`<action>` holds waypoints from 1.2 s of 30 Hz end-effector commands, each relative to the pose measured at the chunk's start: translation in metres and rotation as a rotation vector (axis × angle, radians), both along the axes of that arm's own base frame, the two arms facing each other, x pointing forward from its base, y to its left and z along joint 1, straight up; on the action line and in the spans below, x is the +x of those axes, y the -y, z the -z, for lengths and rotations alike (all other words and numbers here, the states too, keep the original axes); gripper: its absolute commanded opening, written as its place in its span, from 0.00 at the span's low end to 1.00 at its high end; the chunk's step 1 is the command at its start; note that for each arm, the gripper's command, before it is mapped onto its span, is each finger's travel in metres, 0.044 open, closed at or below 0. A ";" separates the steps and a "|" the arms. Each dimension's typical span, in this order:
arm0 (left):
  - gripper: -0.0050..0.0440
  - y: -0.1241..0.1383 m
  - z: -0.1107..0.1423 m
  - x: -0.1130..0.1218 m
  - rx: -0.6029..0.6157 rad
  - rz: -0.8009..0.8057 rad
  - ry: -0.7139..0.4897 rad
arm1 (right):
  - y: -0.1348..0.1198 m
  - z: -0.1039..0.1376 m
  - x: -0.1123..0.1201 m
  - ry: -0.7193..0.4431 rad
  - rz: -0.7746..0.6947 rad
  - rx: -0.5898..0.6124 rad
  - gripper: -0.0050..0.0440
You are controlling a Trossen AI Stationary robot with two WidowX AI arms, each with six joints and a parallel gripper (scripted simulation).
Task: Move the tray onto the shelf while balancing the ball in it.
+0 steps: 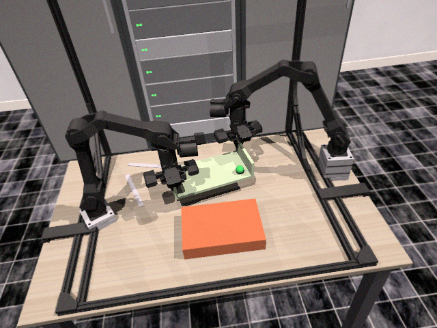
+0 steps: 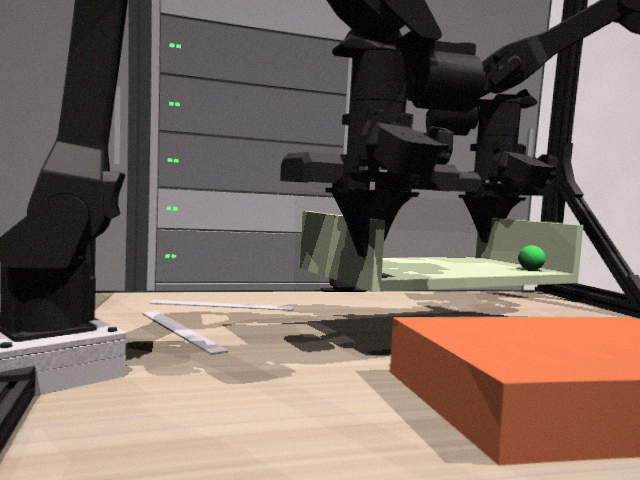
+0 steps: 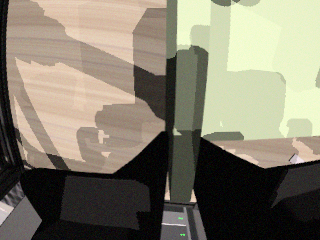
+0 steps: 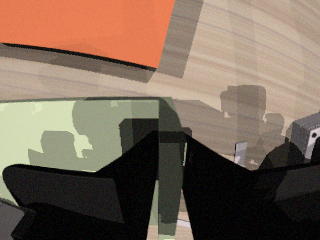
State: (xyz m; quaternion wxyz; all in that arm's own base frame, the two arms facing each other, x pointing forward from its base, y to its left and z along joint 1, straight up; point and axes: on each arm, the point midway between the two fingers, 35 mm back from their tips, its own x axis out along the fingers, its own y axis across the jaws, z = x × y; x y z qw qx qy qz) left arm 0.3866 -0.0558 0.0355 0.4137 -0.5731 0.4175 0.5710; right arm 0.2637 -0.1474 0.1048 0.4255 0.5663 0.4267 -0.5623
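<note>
Top view has the orange block near the raised pale-green tray, its end walls clamped by left gripper and right gripper.

This looks like a robotics lab or server room: a tall grey metal rack of flat units with paired green lights stands behind a pale wood-topped counter framed in black metal rails.
</note>
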 end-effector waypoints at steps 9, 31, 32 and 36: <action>0.14 -0.005 0.000 -0.002 0.001 0.000 -0.002 | 0.005 -0.001 -0.001 0.002 0.000 -0.002 0.14; 0.14 -0.012 -0.001 -0.003 -0.011 0.000 -0.004 | 0.011 0.000 -0.004 0.009 0.000 0.007 0.14; 0.14 -0.012 -0.001 -0.003 -0.011 0.000 -0.004 | 0.011 0.000 -0.004 0.009 0.000 0.007 0.14; 0.14 -0.013 -0.001 -0.004 -0.016 0.000 0.002 | 0.012 0.000 -0.004 0.008 0.000 0.014 0.14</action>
